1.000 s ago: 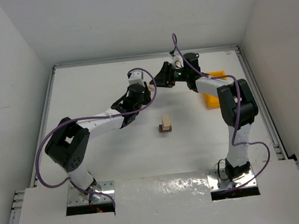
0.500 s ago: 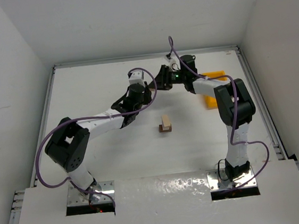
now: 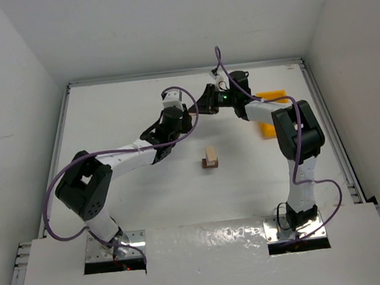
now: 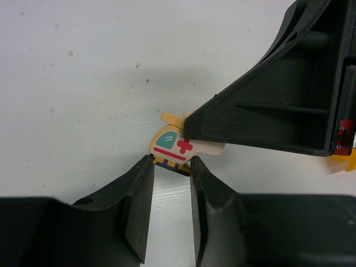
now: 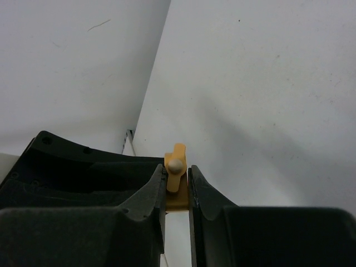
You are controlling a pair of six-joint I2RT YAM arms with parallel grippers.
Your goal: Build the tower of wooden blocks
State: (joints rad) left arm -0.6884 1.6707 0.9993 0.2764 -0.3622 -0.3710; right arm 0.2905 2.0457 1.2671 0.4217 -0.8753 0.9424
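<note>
A small stack (image 3: 210,159) stands on the worktop (image 3: 149,208): a light tan block (image 3: 210,154) upright on a dark brown block (image 3: 209,164). Beyond the stack, slightly left, a pale helicopter block (image 4: 178,146) with teal window, red cross, yellow rotor and dark skids is pinched at its rotor by the right tool (image 5: 177,175), its skids held in the left tool (image 4: 172,167).
</note>
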